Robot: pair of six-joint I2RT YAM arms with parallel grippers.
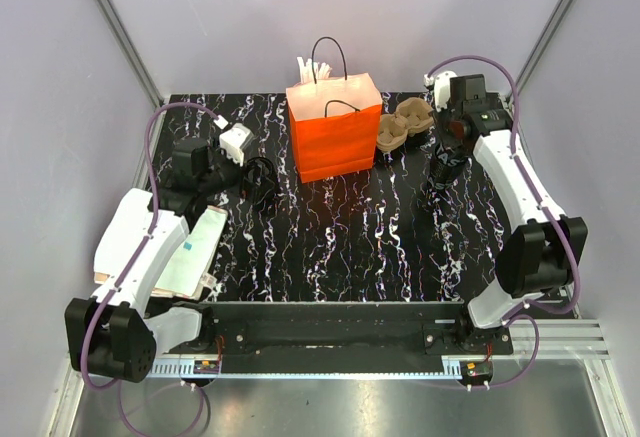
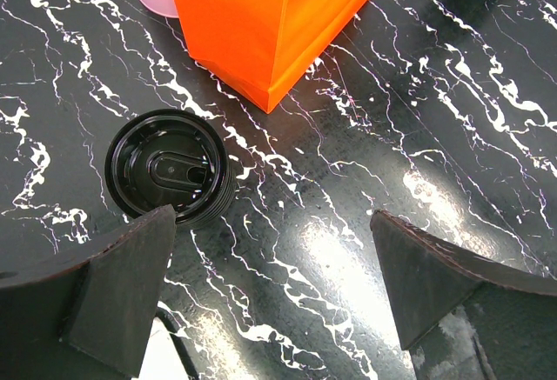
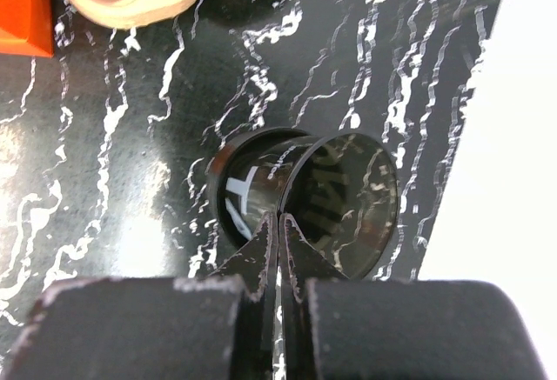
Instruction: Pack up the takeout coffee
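A black takeout coffee cup with white lettering hangs tilted at the right of the table. My right gripper is shut on its rim, and its glossy open mouth faces the right wrist camera. Just beside and below it is the top of a taller black cup stack. The orange paper bag stands open at the back middle, well left of the cup. My left gripper stands open over bare table near the bag's corner. A squat black ringed piece lies by its left finger.
A brown cardboard cup carrier sits between the bag and the right arm. White items poke up behind the bag. A pale flat packet lies under the left arm. The table's right edge runs close beside the cup.
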